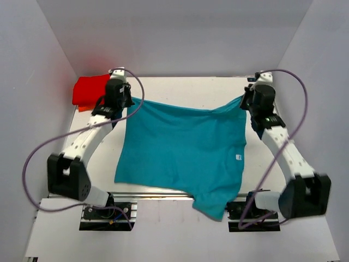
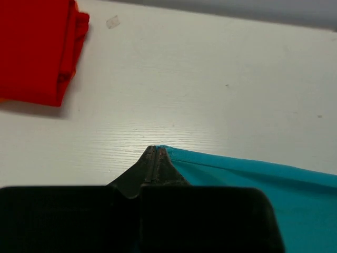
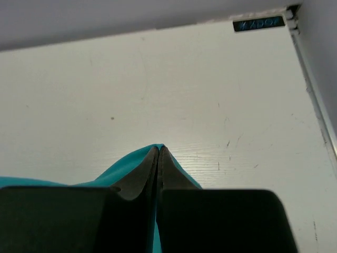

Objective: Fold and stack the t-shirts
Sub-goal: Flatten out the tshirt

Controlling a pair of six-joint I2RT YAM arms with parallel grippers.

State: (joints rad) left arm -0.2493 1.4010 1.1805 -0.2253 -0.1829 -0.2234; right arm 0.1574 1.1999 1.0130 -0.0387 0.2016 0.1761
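The teal t-shirt [image 1: 182,150] hangs stretched between both grippers over the middle of the table, its lower part draping past the near edge; a small white label [image 1: 239,157] shows near its right side. My left gripper [image 1: 126,101] is shut on the shirt's far left corner [image 2: 174,154]. My right gripper [image 1: 245,101] is shut on its far right corner [image 3: 138,157]. The red t-shirt [image 1: 90,90] lies folded at the far left corner of the table, left of my left gripper, and shows in the left wrist view [image 2: 37,47].
White walls enclose the table on three sides. A small dark label [image 3: 258,23] sits at the table's far right corner, by the right edge rail [image 3: 313,100]. The arm bases [image 1: 106,210] stand at the near edge.
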